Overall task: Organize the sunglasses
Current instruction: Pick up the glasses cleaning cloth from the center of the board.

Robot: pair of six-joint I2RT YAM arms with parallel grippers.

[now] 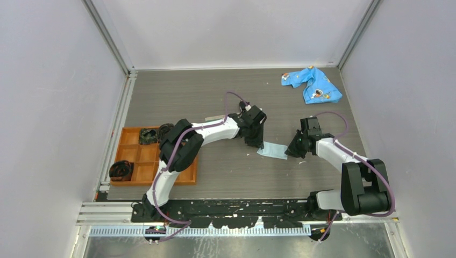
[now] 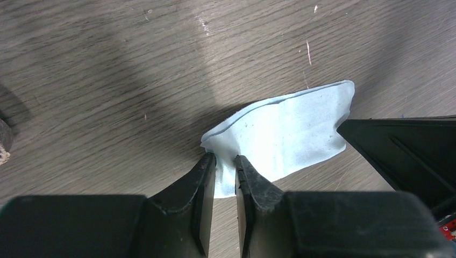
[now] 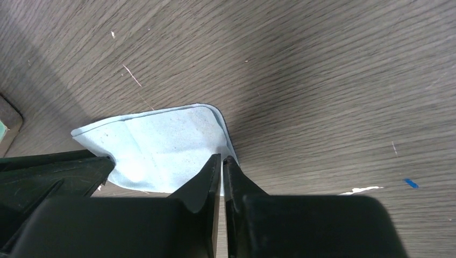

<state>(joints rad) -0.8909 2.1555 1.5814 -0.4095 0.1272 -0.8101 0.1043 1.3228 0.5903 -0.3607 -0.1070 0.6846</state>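
Since no view shows the sunglasses clearly, I cannot tell where they sit. At table (image 1: pixel 226 177) centre lies a pale blue cloth (image 1: pixel 271 151), flat with a few creases, and both arms meet over it. The left gripper (image 2: pixel 225 159) is at the cloth's left corner with its fingers a narrow slit apart and cloth showing in the gap, so it looks released rather than clamped. The right gripper (image 3: pixel 221 157) is at the opposite edge, fingers squeezed together on the cloth's rim. A grey-tan case (image 3: pixel 6 122) with teal lining peeks in at the edge of the right wrist view. An orange tray (image 1: pixel 146 172) sits far left with a dark coiled bundle (image 1: pixel 121 170) in one compartment. A bright blue patterned fabric (image 1: pixel 313 85) lies crumpled in the far right corner, well apart.
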